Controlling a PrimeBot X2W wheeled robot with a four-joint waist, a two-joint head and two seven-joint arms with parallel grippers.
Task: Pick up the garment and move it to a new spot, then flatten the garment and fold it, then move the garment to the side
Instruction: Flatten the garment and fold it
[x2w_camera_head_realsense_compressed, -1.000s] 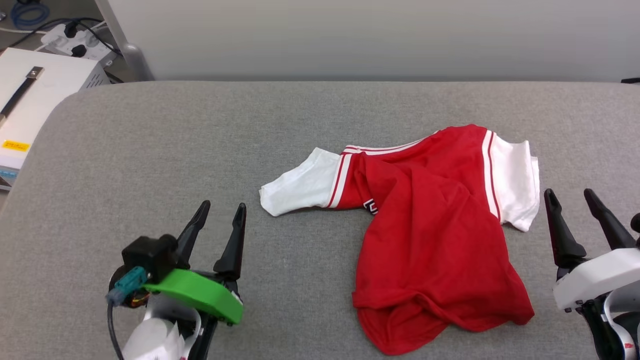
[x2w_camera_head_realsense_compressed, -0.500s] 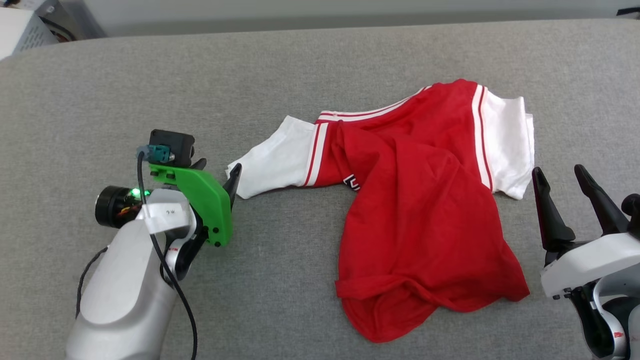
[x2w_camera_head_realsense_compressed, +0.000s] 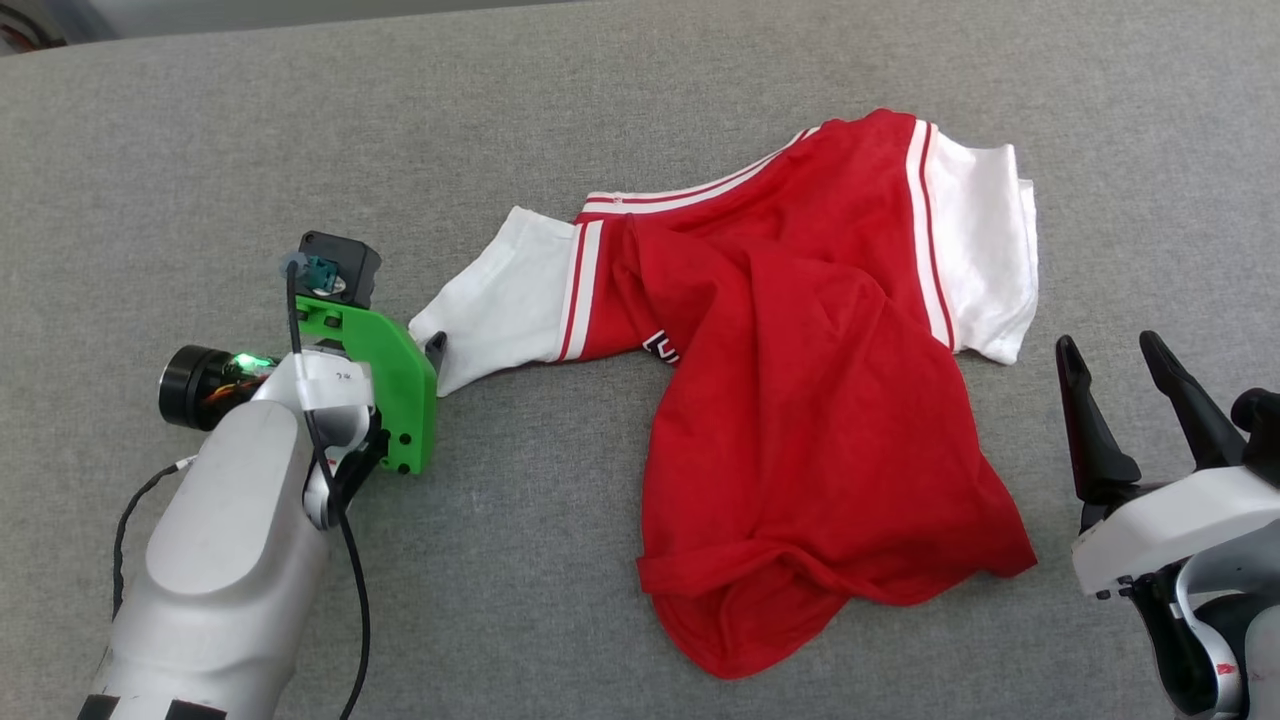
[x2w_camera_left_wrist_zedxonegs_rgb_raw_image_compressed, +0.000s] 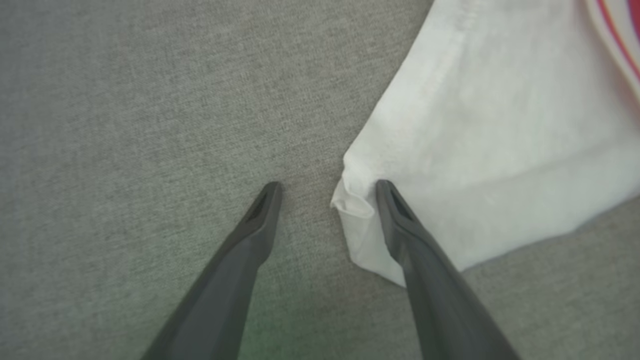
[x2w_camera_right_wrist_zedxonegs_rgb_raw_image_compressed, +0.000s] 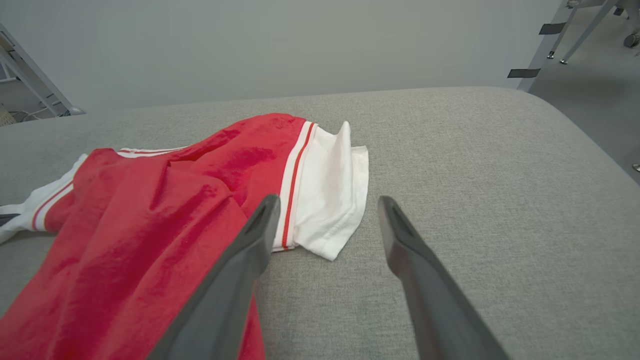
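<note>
Garment (x2w_camera_head_realsense_compressed: 820, 400) sleeve corner touches left tool (x2w_camera_left_wrist_zedxonegs_rgb_raw_image_compressed: 327, 184) — spread wide, empty — right tool (x2w_camera_right_wrist_zedxonegs_rgb_raw_image_compressed: 328, 198) spread too.

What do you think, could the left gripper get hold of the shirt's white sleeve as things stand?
Probably yes: the left gripper is open right at the sleeve, whose crumpled corner lies between its fingers on the grey table, with nothing in the way.

Left arm (x2w_camera_head_realsense_compressed: 230, 520), right arm (x2w_camera_head_realsense_compressed: 1170, 520): jaws apart
</note>
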